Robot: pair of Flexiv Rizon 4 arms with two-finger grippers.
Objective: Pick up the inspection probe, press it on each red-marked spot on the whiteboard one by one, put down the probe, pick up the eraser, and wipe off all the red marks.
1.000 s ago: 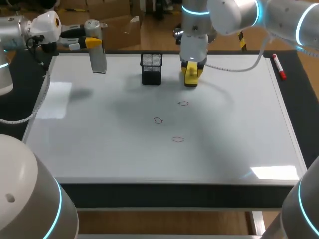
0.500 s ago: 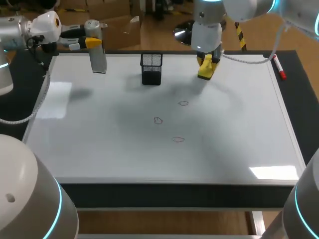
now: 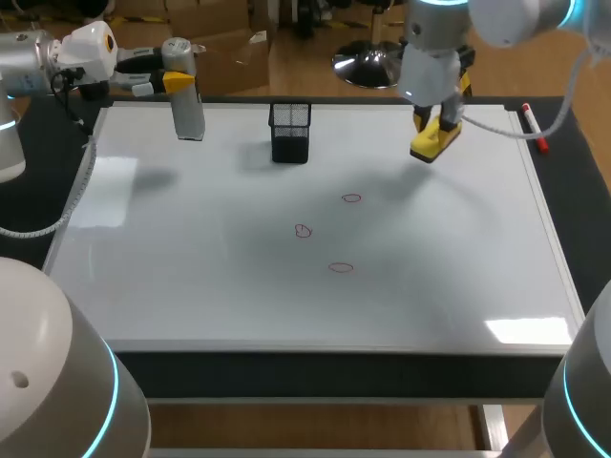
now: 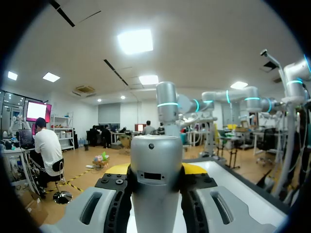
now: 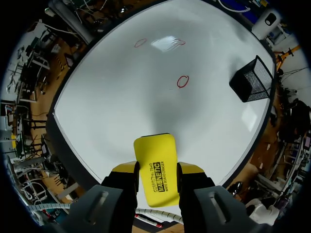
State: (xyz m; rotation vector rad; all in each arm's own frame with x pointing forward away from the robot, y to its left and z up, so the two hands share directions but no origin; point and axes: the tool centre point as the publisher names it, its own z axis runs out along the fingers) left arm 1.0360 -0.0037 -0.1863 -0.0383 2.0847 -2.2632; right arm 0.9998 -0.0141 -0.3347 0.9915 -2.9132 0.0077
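**Eraser in the air, three red rings waiting**

At the upper left of the head view, the left gripper (image 3: pixel 178 82) is clamped on the inspection probe (image 3: pixel 188 113), a grey cylinder hanging over the whiteboard's (image 3: pixel 191 286) far left corner. I cannot tell whether its lower end touches the board. The left wrist view shows the probe (image 4: pixel 156 179) squeezed between both fingers.

Right of it, a black mesh holder (image 3: pixel 290 132) stands near the board's far edge. The three red marks (image 3: pixel 303 230) sit around the middle of the board, all unwiped.

At the upper right, the right gripper (image 3: pixel 437 128) grips the yellow eraser (image 3: pixel 429 146) by its long sides, well apart from the marks and seemingly clear of the board.

To wipe well, I'd say the eraser should come down with its wiping face flat. It should take the nearest ring first, then sweep through the other two with steady pressure, staying clear of the mesh holder.

A red marker (image 3: pixel 534 128) lies at the board's right edge.

As for writing, the eraser (image 5: pixel 156 167) carries black print on its yellow back, which I leave unread.
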